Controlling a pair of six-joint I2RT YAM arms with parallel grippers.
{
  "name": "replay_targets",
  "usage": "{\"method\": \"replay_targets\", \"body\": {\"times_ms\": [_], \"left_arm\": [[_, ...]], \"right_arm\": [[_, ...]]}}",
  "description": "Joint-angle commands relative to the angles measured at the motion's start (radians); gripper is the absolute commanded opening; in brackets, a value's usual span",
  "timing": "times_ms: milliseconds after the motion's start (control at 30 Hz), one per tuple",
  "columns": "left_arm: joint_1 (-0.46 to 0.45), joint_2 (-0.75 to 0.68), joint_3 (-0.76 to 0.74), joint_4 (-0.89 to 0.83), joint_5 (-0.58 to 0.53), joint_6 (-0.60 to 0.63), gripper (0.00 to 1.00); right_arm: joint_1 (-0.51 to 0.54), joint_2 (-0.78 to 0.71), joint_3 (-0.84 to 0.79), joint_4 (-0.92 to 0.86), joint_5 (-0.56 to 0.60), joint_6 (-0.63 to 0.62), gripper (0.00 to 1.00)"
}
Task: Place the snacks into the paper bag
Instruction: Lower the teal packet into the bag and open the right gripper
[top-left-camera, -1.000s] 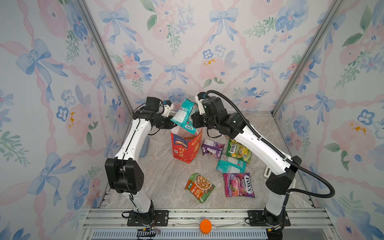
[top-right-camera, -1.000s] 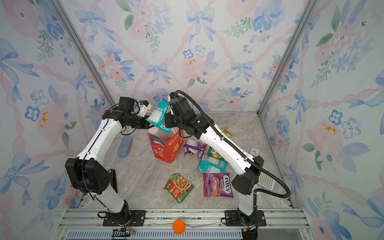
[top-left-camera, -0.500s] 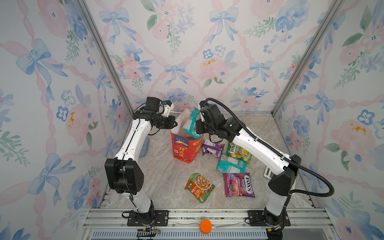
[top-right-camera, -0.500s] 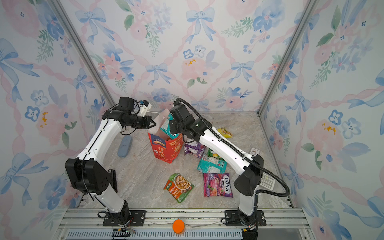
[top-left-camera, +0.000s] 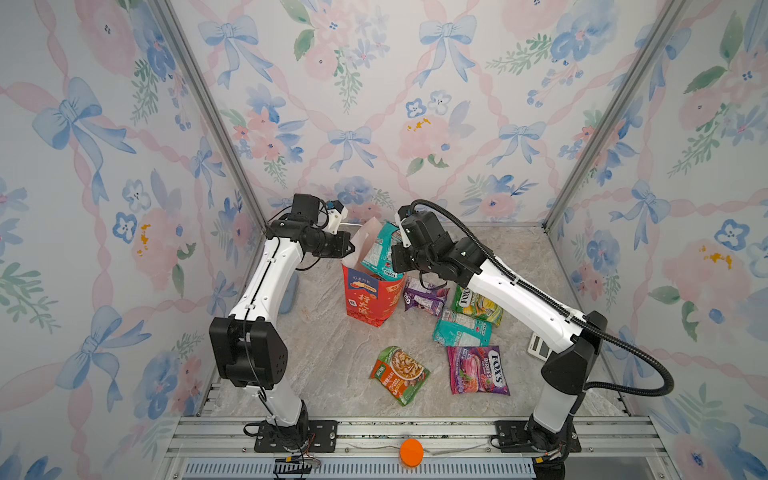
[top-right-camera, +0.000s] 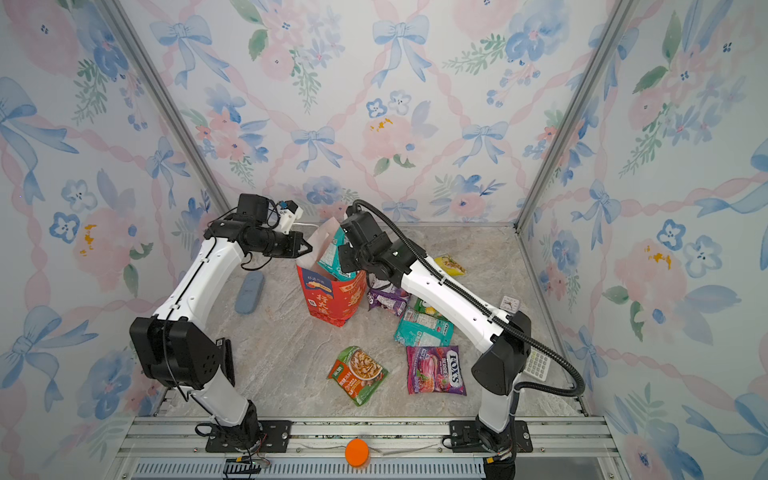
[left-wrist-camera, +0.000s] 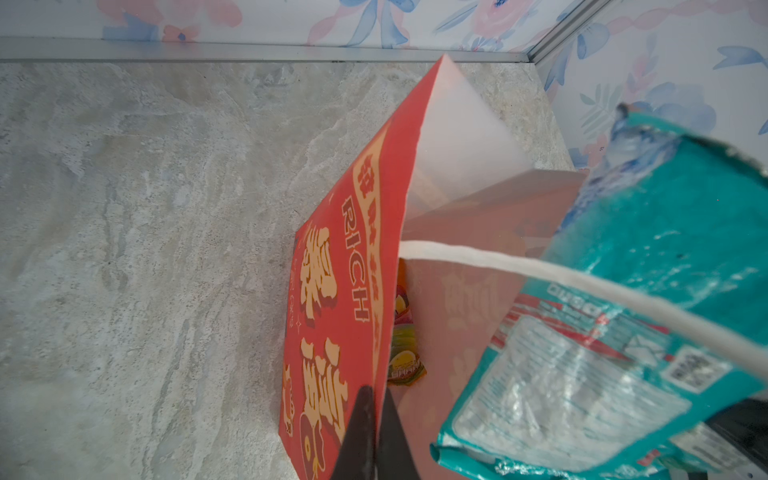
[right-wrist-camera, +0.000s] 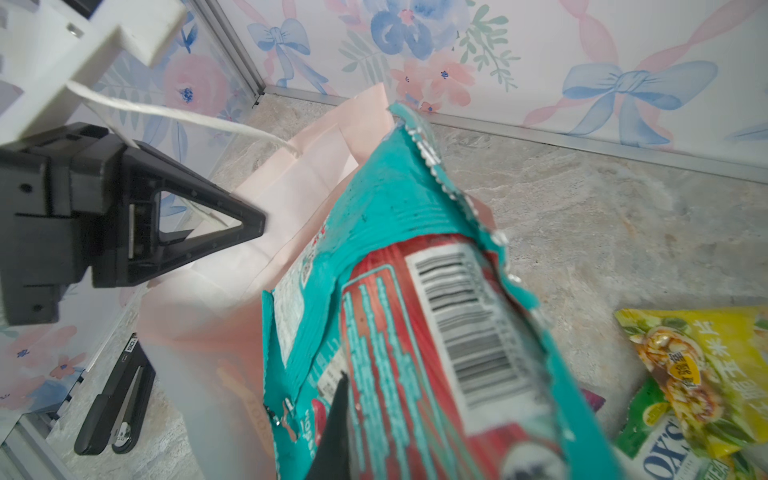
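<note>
Right tool (top-left-camera: 395, 262) holds teal packet (top-left-camera: 379, 249), apparently in bag (top-left-camera: 365, 301).

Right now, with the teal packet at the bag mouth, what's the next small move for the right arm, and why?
Probably ease the right gripper a little lower before opening. Only the lower end of the teal packet is inside the paper bag; most of it stands above the rim, tilted. The left gripper pinches the bag's wall, holding the mouth open.

Red paper bag (top-left-camera: 365, 297) stands upright, open; teal packet (top-left-camera: 380, 249) leans half inside; other packets (top-left-camera: 478, 370) lie nearby.
</note>
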Motion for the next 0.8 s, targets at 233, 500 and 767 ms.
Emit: {"method": "replay_targets", "body": {"times_ms": [233, 500, 767], "left_arm": [[-0.004, -0.023, -0.014, -0.021, -0.01, 0.001, 0.0], [-0.005, -0.023, -0.017, -0.022, -0.01, 0.001, 0.0], [-0.004, -0.022, -0.016, -0.023, -0.012, 0.003, 0.0]], "right_arm": [[0.032, 0.06, 0.062, 0.018, -0.109, -0.009, 0.0], [0.028, 0.071, 0.06, 0.023, -0.108, 0.003, 0.0], [0.006, 0.047, 0.045, 0.03, -0.102, 0.029, 0.39]]}}
